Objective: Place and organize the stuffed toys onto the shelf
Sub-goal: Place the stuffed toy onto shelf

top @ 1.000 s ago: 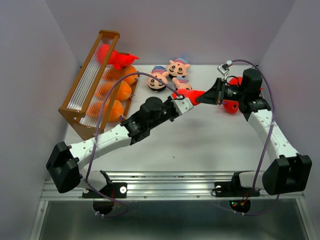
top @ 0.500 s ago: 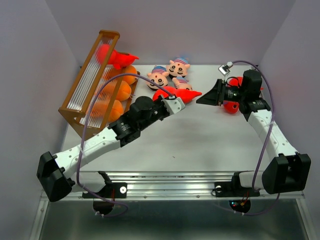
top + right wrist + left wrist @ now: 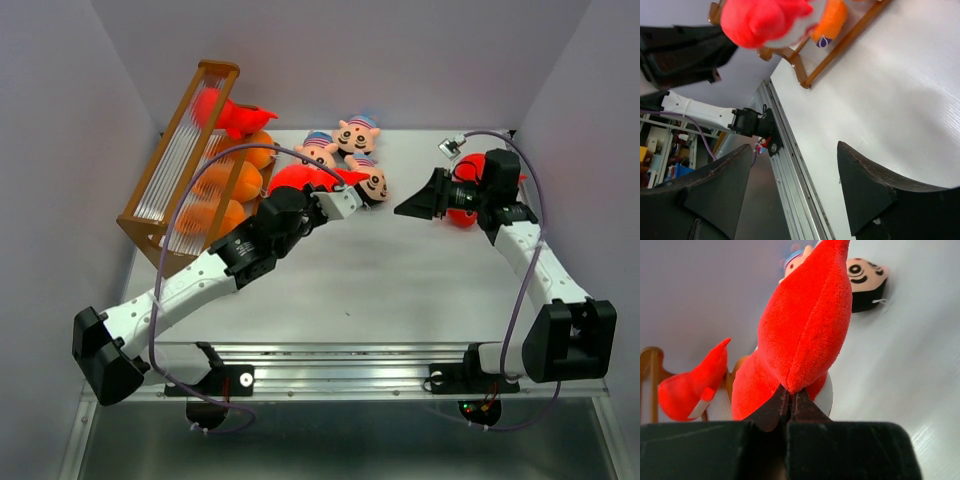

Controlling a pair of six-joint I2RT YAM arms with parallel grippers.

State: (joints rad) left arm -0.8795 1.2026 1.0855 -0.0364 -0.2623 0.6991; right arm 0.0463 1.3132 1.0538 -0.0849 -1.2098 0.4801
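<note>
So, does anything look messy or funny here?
Yes. The red toy at the top of the shelf pokes out past its frame, tail sticking sideways. Three doll heads lie loose on the table, facing different ways.

The left arm (image 3: 200, 275) stretches diagonally toward the far centre, its left gripper (image 3: 788, 401) pinched tight on a red plush toy (image 3: 805, 325). At far right, the right arm (image 3: 535, 265) bends leftward, the right gripper (image 3: 795, 150) spread wide.
</note>
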